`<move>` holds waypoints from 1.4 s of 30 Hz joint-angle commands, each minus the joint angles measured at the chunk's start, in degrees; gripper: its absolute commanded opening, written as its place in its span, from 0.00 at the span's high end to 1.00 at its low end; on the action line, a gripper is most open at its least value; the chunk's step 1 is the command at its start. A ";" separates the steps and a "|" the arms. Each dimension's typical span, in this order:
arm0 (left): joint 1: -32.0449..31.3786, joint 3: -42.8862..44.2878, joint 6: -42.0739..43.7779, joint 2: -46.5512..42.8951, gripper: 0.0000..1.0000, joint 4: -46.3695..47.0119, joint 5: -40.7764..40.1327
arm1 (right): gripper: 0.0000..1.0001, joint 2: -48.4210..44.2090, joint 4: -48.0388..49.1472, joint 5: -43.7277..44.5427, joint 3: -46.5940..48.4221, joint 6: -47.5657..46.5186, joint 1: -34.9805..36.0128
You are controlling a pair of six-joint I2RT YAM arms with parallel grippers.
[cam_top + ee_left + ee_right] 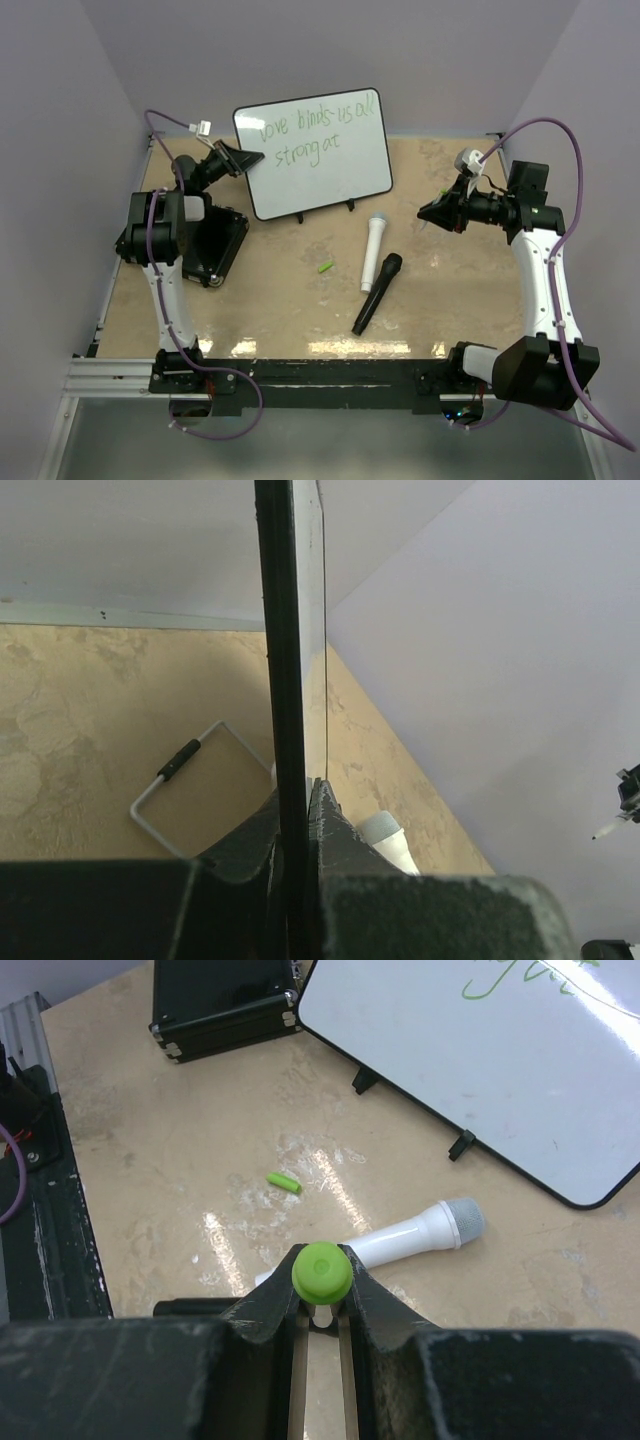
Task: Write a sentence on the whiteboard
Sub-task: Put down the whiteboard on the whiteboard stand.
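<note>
The whiteboard [330, 180] stands tilted on its feet at the back of the table. The sentence [318, 124] runs across it in thin green handwriting, in two lines. My left gripper [243, 160] is shut on the board's left edge. In the left wrist view the black frame [280, 660] runs up between the closed jaws of this gripper [297, 795]. My right gripper [432, 213] hovers right of the board, apart from it, and is shut on a green marker [321, 1272]. Its round green end faces the right wrist camera.
A green marker cap [325, 267] lies loose mid-table. A white microphone [376, 245] and a black microphone [377, 292] lie in front of the board. A black case [215, 245] sits at the left, beside my left arm. Purple walls close in the table.
</note>
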 commanded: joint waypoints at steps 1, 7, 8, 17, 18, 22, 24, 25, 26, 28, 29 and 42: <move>0.51 4.26 12.07 1.00 1.00 25.62 4.09 | 1.00 -0.37 0.86 0.02 0.15 0.40 0.15; 1.13 6.55 12.44 2.06 1.00 26.13 6.55 | 1.00 0.07 0.95 0.11 0.06 0.22 0.15; 1.13 6.73 12.08 2.32 1.00 26.84 6.73 | 1.00 0.07 0.95 0.11 0.06 0.22 0.15; 1.48 10.16 14.98 5.31 1.00 26.41 8.57 | 1.00 0.42 0.95 0.55 0.06 0.31 0.15; 1.57 10.51 15.59 5.92 1.00 26.23 8.75 | 1.00 0.51 0.86 0.64 0.06 0.31 0.15; 1.83 8.85 17.43 6.80 1.00 27.72 10.15 | 1.00 0.86 0.95 0.81 0.24 0.40 0.07; 2.01 6.83 20.16 6.37 0.98 28.16 10.33 | 1.00 1.30 0.86 0.90 0.24 0.40 0.15; 2.09 6.30 20.95 6.28 0.98 28.16 10.50 | 1.00 1.30 0.95 0.90 0.24 0.40 0.07; 2.27 5.94 22.26 6.10 0.99 28.42 10.77 | 1.00 1.39 0.95 0.99 0.24 0.40 0.15; 2.45 5.06 23.06 6.10 0.99 29.12 10.77 | 1.00 1.48 0.95 1.08 0.24 0.40 0.15; 2.53 4.97 23.15 6.28 0.99 30.35 11.12 | 1.00 1.56 1.04 1.16 0.24 0.40 0.15; 2.71 -2.58 27.20 4.17 0.88 33.70 11.65 | 1.00 2.18 1.21 1.52 0.41 0.31 0.07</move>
